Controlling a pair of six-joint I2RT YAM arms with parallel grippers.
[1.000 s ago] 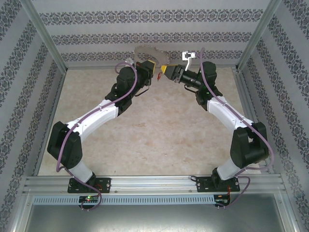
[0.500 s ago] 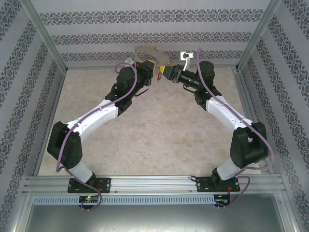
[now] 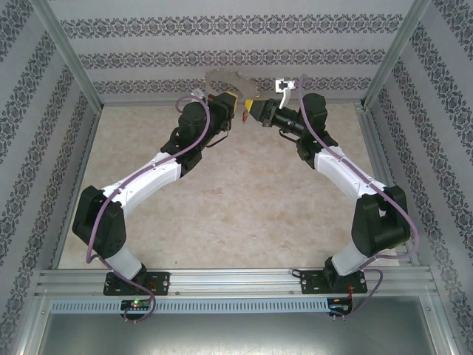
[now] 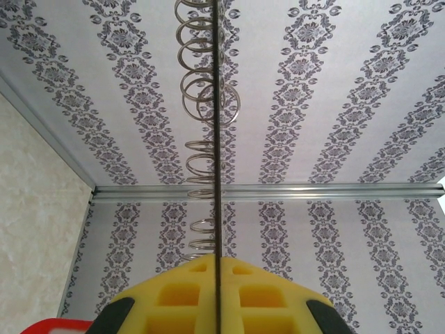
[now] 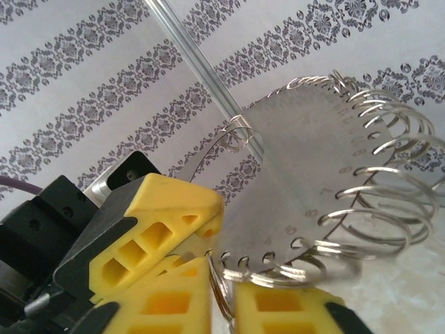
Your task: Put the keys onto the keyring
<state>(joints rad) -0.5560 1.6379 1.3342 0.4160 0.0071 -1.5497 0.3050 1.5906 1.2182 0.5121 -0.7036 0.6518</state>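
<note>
The keyring (image 3: pixel 224 78) is a thin grey disc fringed with silvery split rings, held up at the back wall. My left gripper (image 3: pixel 228 100) is shut on its lower edge. In the left wrist view the keyring (image 4: pixel 217 139) stands edge-on in that gripper (image 4: pixel 217 263). In the right wrist view the keyring (image 5: pixel 306 174) faces me, and my right gripper (image 5: pixel 226 282) is closing on one small ring (image 5: pixel 227 306) at its rim. My right gripper (image 3: pixel 256 109) sits just right of the left one. The red head of the keys (image 3: pixel 242 117) shows below and between them. I cannot tell what it hangs from.
Patterned walls enclose the table (image 3: pixel 244 200) on three sides, with metal frame posts (image 3: pixel 66 52) at the corners. Both arms reach to the far edge, their grippers almost touching. A white tag (image 3: pixel 284 86) sticks up by the right wrist.
My right gripper has edged left toward the keyring and its fingers are closing on a ring. The left arm and the keyring have stayed put.
</note>
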